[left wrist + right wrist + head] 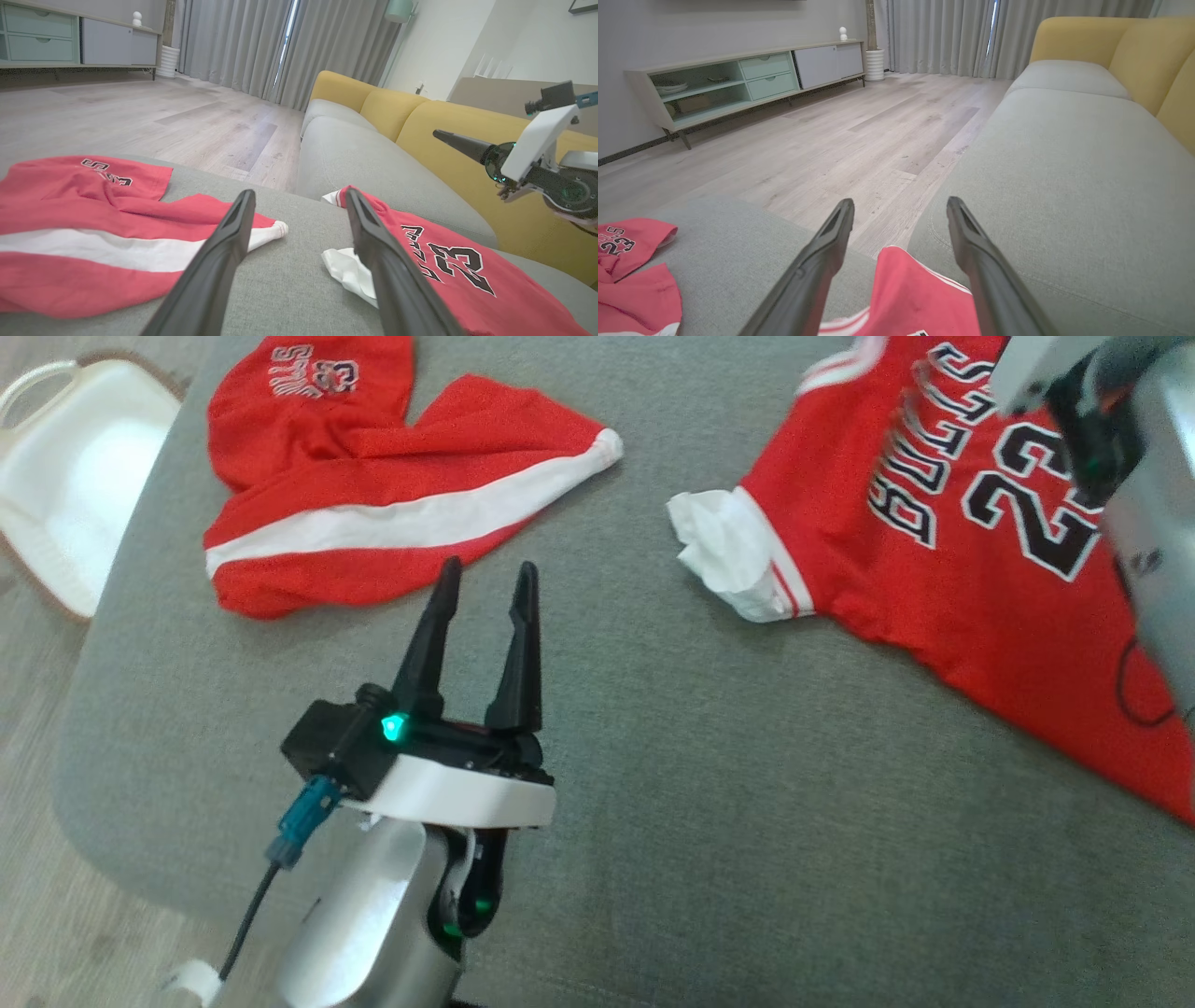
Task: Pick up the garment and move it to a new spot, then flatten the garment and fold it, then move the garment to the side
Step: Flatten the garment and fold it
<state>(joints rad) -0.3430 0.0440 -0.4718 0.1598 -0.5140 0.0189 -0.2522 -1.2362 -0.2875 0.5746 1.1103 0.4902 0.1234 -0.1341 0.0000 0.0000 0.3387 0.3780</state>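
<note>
Both spread, empty: left end effector (490, 567) at lower left, right end effector (900, 202) above the jersey (971, 551), upper right on the sofa (653, 784). Likely light, limp, slippery; pinch a hem corner.

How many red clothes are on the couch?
2. The red shorts lie left on the cushion, the red jersey right. More could be out of view.
</note>
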